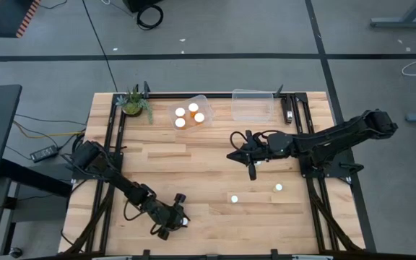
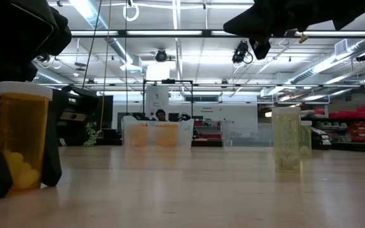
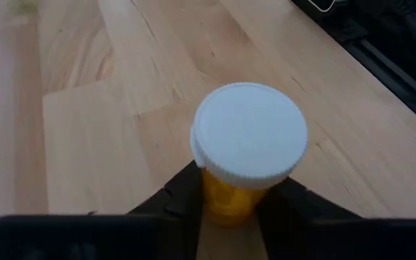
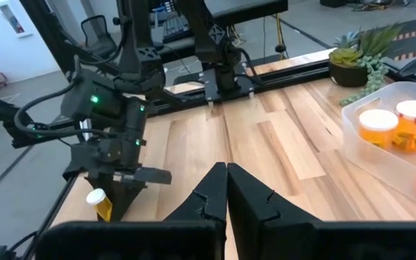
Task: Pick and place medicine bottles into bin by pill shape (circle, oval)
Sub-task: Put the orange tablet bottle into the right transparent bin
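Orange, white-capped, a medicine bottle (image 3: 248, 155) stands upright near the table's (image 1: 193, 162) front edge, pinched at its sides between the left gripper's (image 1: 181, 218) fingers (image 3: 175, 198). Farther back, three more bottles (image 1: 233, 198) stand free near the right gripper (image 1: 252, 172), whose fingers are pressed together. Farthest back, four bottles sit in the left clear bin (image 1: 206, 108) beside an empty bin (image 1: 251, 106).

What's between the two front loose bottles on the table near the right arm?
Nothing. In the high view, only bare wood table lies between the left bottle and the right bottle. The right gripper hovers beyond them, not between.
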Action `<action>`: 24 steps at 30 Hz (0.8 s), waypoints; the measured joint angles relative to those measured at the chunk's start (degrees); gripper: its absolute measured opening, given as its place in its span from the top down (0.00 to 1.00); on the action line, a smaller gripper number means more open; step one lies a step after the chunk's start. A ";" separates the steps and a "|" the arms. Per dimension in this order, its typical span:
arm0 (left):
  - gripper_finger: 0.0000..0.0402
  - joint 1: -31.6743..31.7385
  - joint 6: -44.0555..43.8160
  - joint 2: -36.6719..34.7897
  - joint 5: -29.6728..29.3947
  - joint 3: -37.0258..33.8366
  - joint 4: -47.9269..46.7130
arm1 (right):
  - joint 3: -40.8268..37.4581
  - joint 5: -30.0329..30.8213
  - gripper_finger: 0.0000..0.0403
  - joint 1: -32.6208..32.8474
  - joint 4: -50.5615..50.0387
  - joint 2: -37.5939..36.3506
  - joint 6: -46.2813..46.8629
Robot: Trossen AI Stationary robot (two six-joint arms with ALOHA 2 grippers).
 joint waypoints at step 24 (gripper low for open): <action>0.72 8.46 -1.99 -2.23 2.66 2.69 -7.87 | -0.04 -0.42 0.95 -0.01 -7.01 0.26 1.11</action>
